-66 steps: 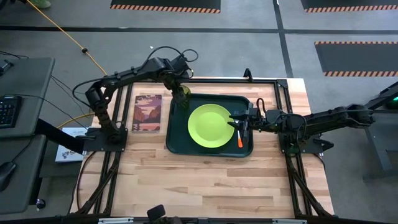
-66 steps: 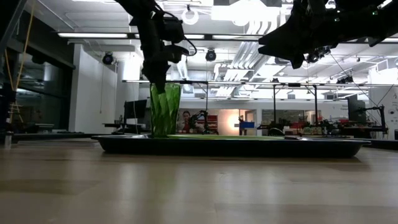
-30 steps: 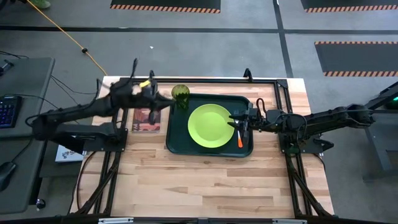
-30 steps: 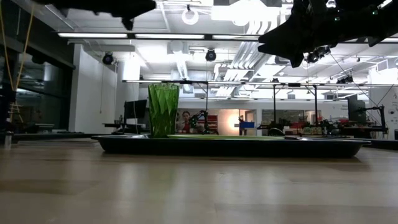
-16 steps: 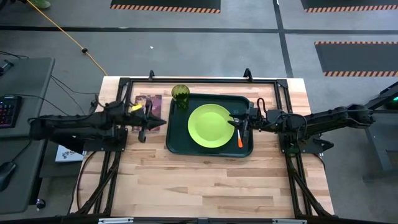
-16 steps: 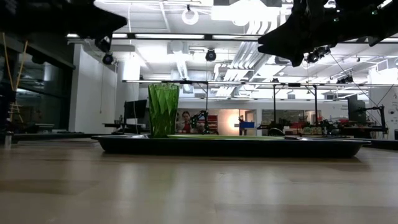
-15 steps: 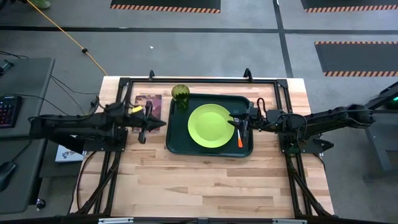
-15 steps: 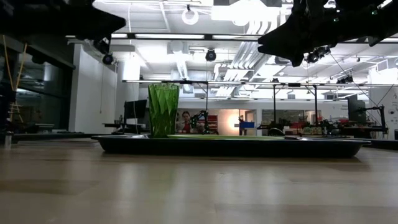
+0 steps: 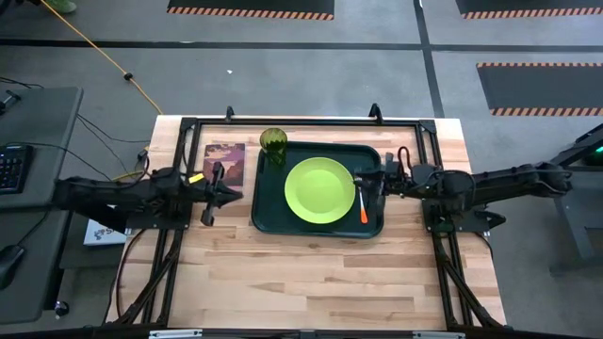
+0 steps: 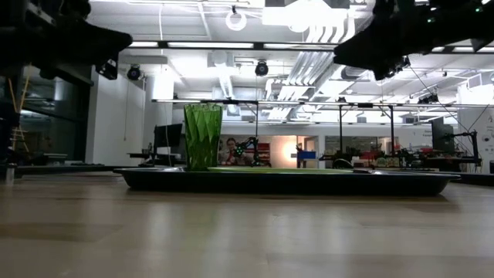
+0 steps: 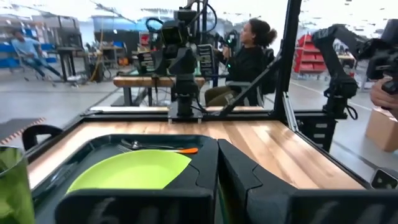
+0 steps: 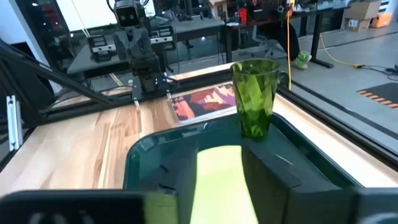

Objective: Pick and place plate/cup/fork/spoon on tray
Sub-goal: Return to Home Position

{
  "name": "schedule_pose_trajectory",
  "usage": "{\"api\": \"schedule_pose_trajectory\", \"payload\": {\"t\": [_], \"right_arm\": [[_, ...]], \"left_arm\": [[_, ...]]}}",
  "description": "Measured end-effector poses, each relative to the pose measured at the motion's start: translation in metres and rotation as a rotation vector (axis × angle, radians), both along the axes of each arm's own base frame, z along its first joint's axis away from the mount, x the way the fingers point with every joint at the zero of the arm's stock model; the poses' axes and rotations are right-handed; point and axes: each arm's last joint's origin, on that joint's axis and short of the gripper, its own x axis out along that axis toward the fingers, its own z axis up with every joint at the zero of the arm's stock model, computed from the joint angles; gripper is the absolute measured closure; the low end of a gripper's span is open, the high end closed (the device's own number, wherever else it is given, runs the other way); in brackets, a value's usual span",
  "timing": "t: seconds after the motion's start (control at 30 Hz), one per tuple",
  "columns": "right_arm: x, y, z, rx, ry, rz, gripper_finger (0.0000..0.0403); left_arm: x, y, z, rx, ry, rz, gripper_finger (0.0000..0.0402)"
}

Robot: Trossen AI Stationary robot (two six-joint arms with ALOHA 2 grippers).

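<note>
The dark-green tray lies at the table's middle. The lime-green plate rests flat in it. The cup stands upright in the tray's far left corner. The fork lies at the plate's right edge, its orange handle toward the near side. I cannot make out the spoon. My left gripper is shut and hovers left of the tray with nothing in it. My right gripper is open above the tray's right end; the plate shows through the gap between its fingers.
A picture card lies left of the tray, partly under my left arm. Black frame rails run along the table's edges. Bare wood fills the near half. A person sits beyond the table's right side.
My left gripper, shut, has drawn away from the cup toward the table's near edge and come to rest left of the tray. The cup stays upright in the tray corner. My right gripper has pulled back a little toward the table's right edge.
</note>
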Motion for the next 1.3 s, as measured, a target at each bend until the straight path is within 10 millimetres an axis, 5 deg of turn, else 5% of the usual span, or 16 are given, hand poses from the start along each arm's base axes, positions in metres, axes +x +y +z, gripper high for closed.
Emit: {"api": "schedule_pose_trajectory", "payload": {"t": [0.23, 0.5, 0.87, 1.3], "right_arm": [[-0.026, 0.000, 0.010, -0.008, -0.007, 0.004, 0.0394], [-0.048, 0.001, 0.009, 0.008, -0.010, 0.017, 0.0400], [-0.072, -0.001, -0.057, 0.070, -0.152, 0.024, 0.0402], [-0.079, 0.005, -0.062, 0.141, -0.177, 0.158, 0.0403]], "left_arm": [[-0.010, 0.003, -0.016, -0.008, 0.008, 0.032, 0.0401], [-0.012, 0.003, -0.016, 0.010, 0.011, 0.011, 0.0401], [-0.011, 0.003, -0.019, 0.009, 0.034, 0.010, 0.0401], [-0.011, 0.003, -0.028, -0.042, 0.135, 0.016, 0.0401]]}}
